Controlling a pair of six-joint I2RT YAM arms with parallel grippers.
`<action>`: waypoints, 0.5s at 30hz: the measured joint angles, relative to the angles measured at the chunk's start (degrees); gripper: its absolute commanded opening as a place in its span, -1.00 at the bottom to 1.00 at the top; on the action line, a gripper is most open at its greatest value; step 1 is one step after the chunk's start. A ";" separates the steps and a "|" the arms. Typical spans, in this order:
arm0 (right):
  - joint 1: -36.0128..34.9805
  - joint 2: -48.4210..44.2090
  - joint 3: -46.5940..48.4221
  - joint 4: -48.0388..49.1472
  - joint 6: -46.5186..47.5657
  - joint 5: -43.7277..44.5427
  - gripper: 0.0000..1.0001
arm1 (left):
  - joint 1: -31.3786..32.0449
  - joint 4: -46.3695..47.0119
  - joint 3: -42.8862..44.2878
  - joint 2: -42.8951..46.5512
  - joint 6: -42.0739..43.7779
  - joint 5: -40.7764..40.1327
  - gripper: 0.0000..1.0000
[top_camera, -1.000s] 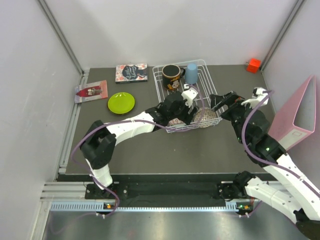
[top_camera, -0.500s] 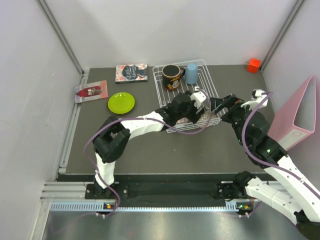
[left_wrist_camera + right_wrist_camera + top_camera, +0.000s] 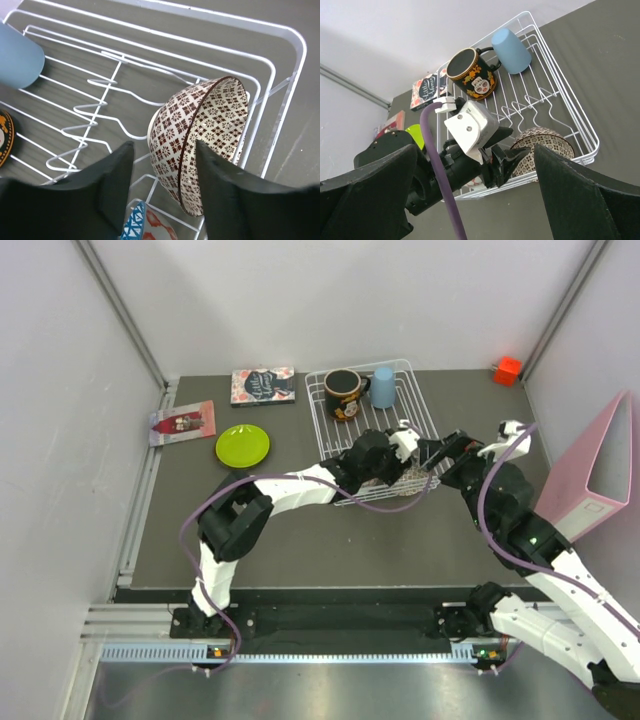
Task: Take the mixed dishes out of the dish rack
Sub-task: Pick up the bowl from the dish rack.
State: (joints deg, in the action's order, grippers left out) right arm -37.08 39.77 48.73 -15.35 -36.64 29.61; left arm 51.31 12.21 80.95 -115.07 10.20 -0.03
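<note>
- Right gripper – jaws spread wide, holding nothing, just off the near right corner of the dish rack.
- Left gripper – jaws apart, astride the wall of the beige patterned bowl, with a gap beside the outer finger. The bowl stands on edge at the rack's near end.
- Blue-dotted bowl just beside it.
- Lime-green plate on the table, left of the rack.
- Black cartoon mug and pale blue cup at the rack's far end.

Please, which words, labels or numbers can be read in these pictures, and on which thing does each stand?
None can be read.
Dark card: white script, too blurred.
Red card: print too small.
Mug: a picture only, no letters seen.
</note>
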 measured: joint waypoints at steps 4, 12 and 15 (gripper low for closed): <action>0.02 0.48 -0.11 -0.13 0.00 -0.09 0.99 | 0.07 -0.44 0.00 -0.42 0.79 -0.83 -0.17; 0.02 0.52 -0.85 -0.20 0.00 -0.15 0.99 | 0.52 -0.74 0.00 -0.61 2.14 -3.26 -0.65; 0.02 0.52 -0.87 -0.17 0.00 -0.15 0.99 | 0.66 -0.76 0.00 -0.59 2.29 -3.69 -0.86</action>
State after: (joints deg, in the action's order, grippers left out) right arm -37.06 40.29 47.86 -15.53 -36.64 29.45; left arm 51.96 11.44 80.95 -115.66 12.49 -3.73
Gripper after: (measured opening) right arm 0.995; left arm 0.303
